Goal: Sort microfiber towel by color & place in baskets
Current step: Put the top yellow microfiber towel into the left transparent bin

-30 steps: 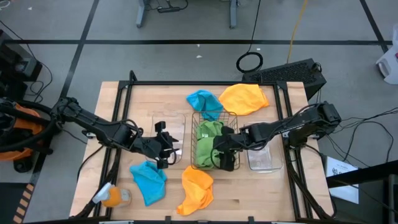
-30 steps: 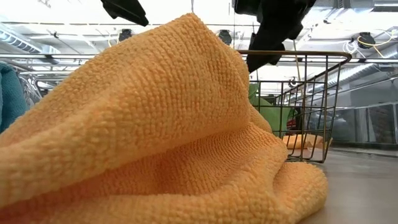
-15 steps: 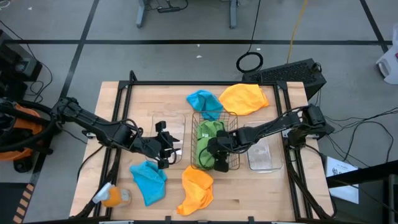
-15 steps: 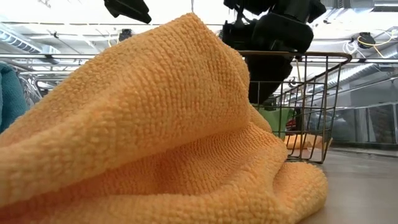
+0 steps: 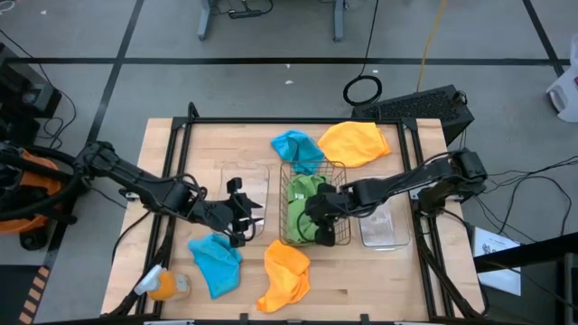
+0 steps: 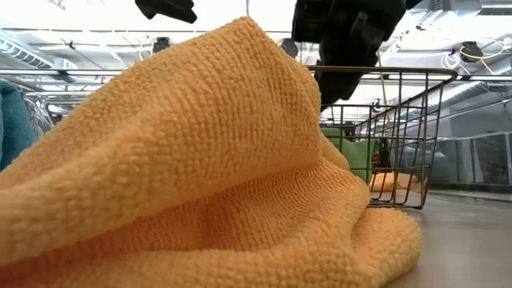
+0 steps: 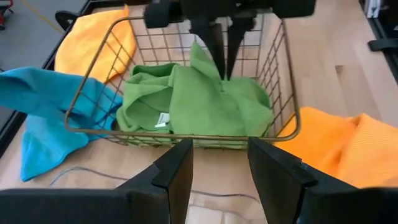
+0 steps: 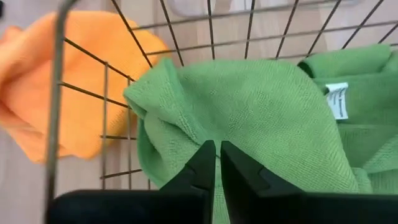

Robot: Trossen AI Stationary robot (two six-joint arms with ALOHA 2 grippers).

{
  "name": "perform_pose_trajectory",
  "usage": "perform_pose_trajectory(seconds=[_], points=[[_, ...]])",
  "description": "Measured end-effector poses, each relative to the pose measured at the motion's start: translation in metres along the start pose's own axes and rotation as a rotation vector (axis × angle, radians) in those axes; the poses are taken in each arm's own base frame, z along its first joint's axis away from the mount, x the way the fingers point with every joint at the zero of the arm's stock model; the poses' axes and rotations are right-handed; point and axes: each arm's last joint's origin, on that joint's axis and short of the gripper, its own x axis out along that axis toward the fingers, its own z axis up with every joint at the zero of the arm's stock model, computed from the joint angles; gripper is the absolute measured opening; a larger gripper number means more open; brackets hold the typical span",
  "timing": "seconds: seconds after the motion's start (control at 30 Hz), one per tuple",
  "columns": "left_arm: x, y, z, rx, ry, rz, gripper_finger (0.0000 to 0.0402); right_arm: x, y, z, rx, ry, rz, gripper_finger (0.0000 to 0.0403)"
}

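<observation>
The right gripper pinches a fold of a green towel inside the wire basket. The left gripper, jaws parted, hovers beside that basket, over a clear one.

Low view: a near orange towel is blocking most of the surface; the right hand is running off the upper edge.

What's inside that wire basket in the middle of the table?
The wire basket holds green towels, and the right gripper is shut on a fold of one. A white tag shows. The cloth covers the basket's floor, so anything beneath is hidden.
</observation>
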Motion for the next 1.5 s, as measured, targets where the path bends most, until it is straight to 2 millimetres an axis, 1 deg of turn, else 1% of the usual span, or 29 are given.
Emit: perform_pose_trajectory(seconds=[0.13,0.3,0.47,0.57,0.7,0.93,1.07,1.13,1.2,1.33,1.43,1.5], points=[[0.005,-0.008,-0.002,0.015,0.003,-0.015,0.016,-0.013,0.003,0.0,-0.01,-0.035,-0.023,0.0017],[0.016,-0.022,-0.007,0.045,0.028,-0.03,0.016,-0.025,0.004,-0.004,-0.014,-0.04,-0.121,0.0017],[0.025,-0.037,-0.008,0.032,-0.002,-0.061,0.016,-0.032,-0.002,-0.011,-0.006,0.008,-0.22,0.0018],[0.027,-0.045,-0.009,0.037,-0.016,-0.08,0.016,-0.035,-0.008,-0.013,-0.012,0.025,-0.286,0.0018],[0.029,-0.051,-0.009,0.041,-0.023,-0.093,0.016,-0.038,-0.022,-0.016,-0.008,0.06,-0.4,0.0018],[0.027,-0.054,-0.009,0.038,-0.035,-0.101,0.016,-0.051,-0.06,-0.014,0.036,0.124,-0.482,0.0018],[0.027,-0.054,-0.009,0.037,-0.039,-0.102,0.016,-0.068,-0.087,-0.011,0.056,0.106,-0.515,0.0018],[0.027,-0.054,-0.009,0.037,-0.041,-0.099,0.016,-0.078,-0.102,-0.01,0.068,0.094,-0.562,0.0018],[0.027,-0.054,-0.008,0.037,-0.044,-0.099,0.016,-0.088,-0.119,-0.011,0.082,0.093,-0.618,0.0018],[0.027,-0.054,-0.008,0.036,-0.046,-0.097,0.016,-0.103,-0.161,-0.015,0.164,0.108,-0.663,0.0018],[0.028,-0.054,-0.009,0.037,-0.045,-0.089,0.016,-0.106,-0.193,-0.025,0.255,0.104,-0.669,0.0018],[0.031,-0.055,-0.01,0.049,-0.04,-0.081,0.016,-0.104,-0.211,-0.034,0.315,0.092,-0.666,0.0018]])
